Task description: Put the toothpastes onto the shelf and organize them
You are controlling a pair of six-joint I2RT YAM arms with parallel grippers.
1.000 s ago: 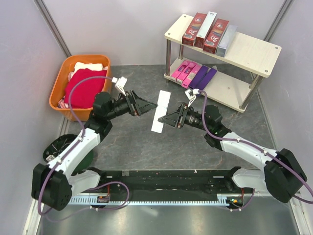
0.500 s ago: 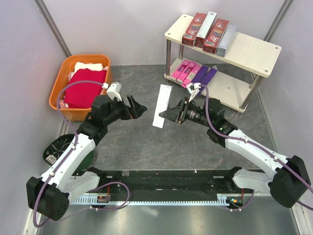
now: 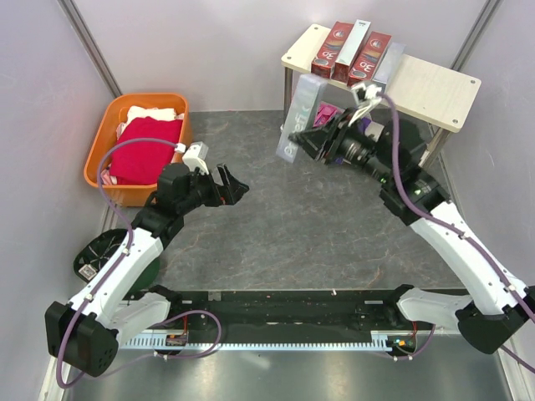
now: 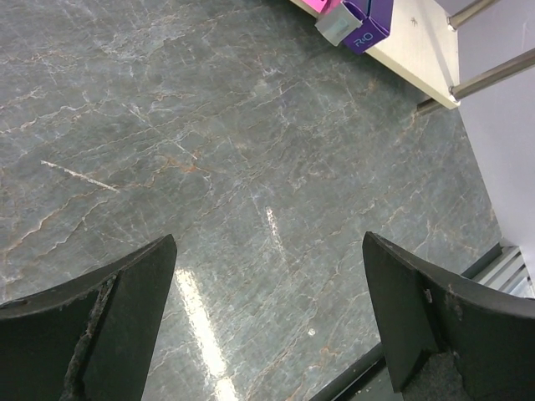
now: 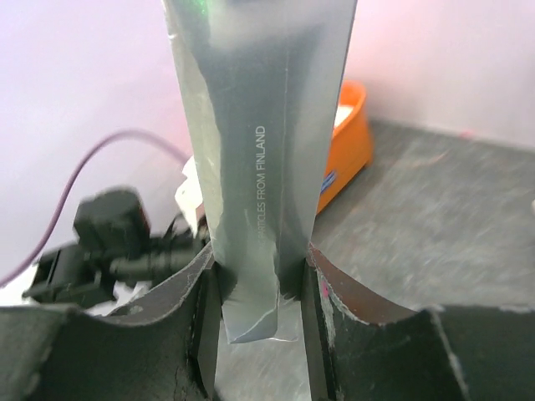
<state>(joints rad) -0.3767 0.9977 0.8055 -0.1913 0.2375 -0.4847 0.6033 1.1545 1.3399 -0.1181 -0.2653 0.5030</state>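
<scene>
Top external view: the right gripper [image 3: 316, 139] is clamped on a silver carton [image 3: 301, 119], which stands almost upright in the air at upper centre, just in front of the left end of the shelf [image 3: 435, 88]. On the shelf's upper board lie four cartons side by side: a dark red carton [image 3: 328, 50], a pale carton [image 3: 354, 48], a second dark red carton [image 3: 370, 60] and a grey carton [image 3: 389, 67]. A pink carton [image 3: 328, 111] shows on the lower board behind the right arm; the rest of that board is mostly hidden. The left gripper [image 3: 235, 185] hangs at left of centre with its jaws spread wide and nothing between them, near an orange basket [image 3: 94, 159] holding a red cloth [image 3: 144, 150].

Left wrist view: the two black fingers [image 4: 117, 326] sit at the lower corners, far apart, over the bare grey marbled table [image 4: 251, 150]. At the upper right, a purple carton [image 4: 373, 17] lies on the shelf's pale lower board [image 4: 422, 46], with a metal leg [image 4: 493, 73] beside it.

Right wrist view: the silver carton [image 5: 267, 125] fills the middle from the top edge down, its lower end pinched between the dark fingers [image 5: 318, 309]. Small lettering runs along its length. The orange basket [image 5: 353, 138] lies behind it at centre right, and the left arm [image 5: 109, 234] shows at lower left.
</scene>
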